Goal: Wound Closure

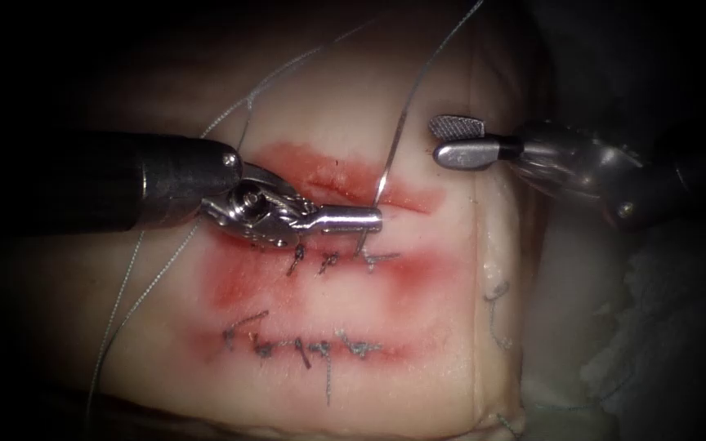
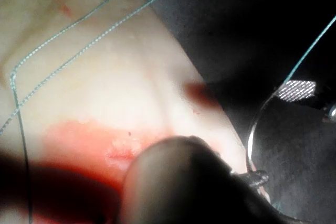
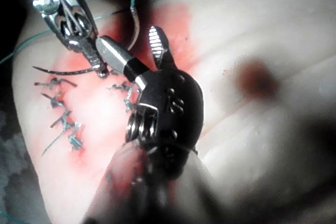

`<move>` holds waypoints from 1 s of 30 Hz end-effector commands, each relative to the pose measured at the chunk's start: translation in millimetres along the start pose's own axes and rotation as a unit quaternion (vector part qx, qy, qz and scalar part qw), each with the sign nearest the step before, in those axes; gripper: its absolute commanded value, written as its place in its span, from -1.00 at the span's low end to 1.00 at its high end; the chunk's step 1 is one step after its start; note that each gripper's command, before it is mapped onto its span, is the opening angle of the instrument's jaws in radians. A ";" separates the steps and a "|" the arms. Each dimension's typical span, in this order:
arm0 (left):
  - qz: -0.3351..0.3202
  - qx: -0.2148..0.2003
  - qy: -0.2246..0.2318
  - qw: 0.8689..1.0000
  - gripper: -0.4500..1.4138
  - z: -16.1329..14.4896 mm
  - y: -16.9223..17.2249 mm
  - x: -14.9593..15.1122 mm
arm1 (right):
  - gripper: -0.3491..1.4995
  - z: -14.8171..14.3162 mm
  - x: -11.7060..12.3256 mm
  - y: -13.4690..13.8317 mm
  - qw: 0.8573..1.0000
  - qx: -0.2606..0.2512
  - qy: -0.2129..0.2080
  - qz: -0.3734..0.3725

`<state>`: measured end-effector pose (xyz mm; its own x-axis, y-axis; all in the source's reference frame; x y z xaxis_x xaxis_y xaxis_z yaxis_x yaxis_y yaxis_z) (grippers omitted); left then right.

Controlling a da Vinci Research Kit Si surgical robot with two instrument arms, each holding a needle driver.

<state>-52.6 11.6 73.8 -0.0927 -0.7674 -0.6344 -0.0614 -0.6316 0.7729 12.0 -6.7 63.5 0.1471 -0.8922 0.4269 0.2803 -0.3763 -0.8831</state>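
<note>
The left pincer point(image 1: 361, 219) is clamped on the curved needle point(image 1: 386, 167) near its lower end, at the middle stitched cut point(image 1: 345, 260). The needle rises clear of the tissue point(image 1: 353, 98), thread point(image 1: 443, 45) trailing upward. The right pincer point(image 1: 451, 140) gapes empty, just right of the needle. Red fluid point(image 1: 239, 282) stains around the stitches.

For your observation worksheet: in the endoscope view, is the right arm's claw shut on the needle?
No. The right claw is open and holds nothing, while the left claw grips the needle near its lower end.

Crumpled white gauze point(image 1: 663, 327) lies below the right tool point(image 1: 436, 140), off to its shaft side, well apart from it.
</note>
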 end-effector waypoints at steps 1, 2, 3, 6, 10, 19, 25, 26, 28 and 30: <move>0.001 0.004 0.002 1.000 -1.00 0.8 -0.1 -0.6 | 0.71 1.0 0.3 -0.3 1.000 0.009 -0.006 0.000; 0.001 0.005 -0.004 1.000 -1.00 0.9 -0.2 -0.6 | 0.71 1.2 0.4 -0.4 1.000 0.017 -0.010 0.000; -0.002 0.008 -0.011 1.000 -1.00 0.9 -0.3 -0.6 | 0.69 1.4 0.4 -0.5 1.000 0.024 -0.013 0.000; -0.006 0.017 -0.038 0.999 -1.00 0.9 -0.6 -0.7 | 0.67 2.7 0.5 -0.5 0.998 0.054 -0.020 -0.003; -0.006 0.019 -0.043 0.999 -1.00 0.9 -0.7 -0.8 | 0.67 3.6 1.1 -0.4 0.999 0.045 -0.014 -0.004; 0.001 0.022 -0.059 0.998 -1.00 0.9 -0.8 -0.8 | 0.64 5.3 2.5 -0.8 0.998 0.051 -0.017 -0.010; 0.003 0.023 -0.063 0.998 -1.00 1.0 -0.4 -0.8 | 0.62 6.2 2.3 -1.3 0.998 0.055 -0.020 -0.010; 0.003 0.021 -0.064 0.998 -1.00 1.1 -0.3 -0.8 | 0.44 6.3 2.3 -1.3 0.998 0.053 -0.018 -0.014; 0.003 0.021 -0.064 0.998 -1.00 1.1 -0.3 -0.8 | 0.29 6.4 2.3 -1.3 0.999 0.050 -0.017 0.001; 0.003 0.021 -0.063 0.998 -1.00 1.1 -0.3 -0.8 | 0.16 6.5 2.3 -1.3 0.998 0.048 -0.017 0.031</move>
<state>-52.9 12.0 73.8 -0.2182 -0.7476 -0.6273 -0.0996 -0.6224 0.7763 17.2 -6.7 66.8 0.2003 -0.9084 0.3671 0.3581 -0.2809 -0.8904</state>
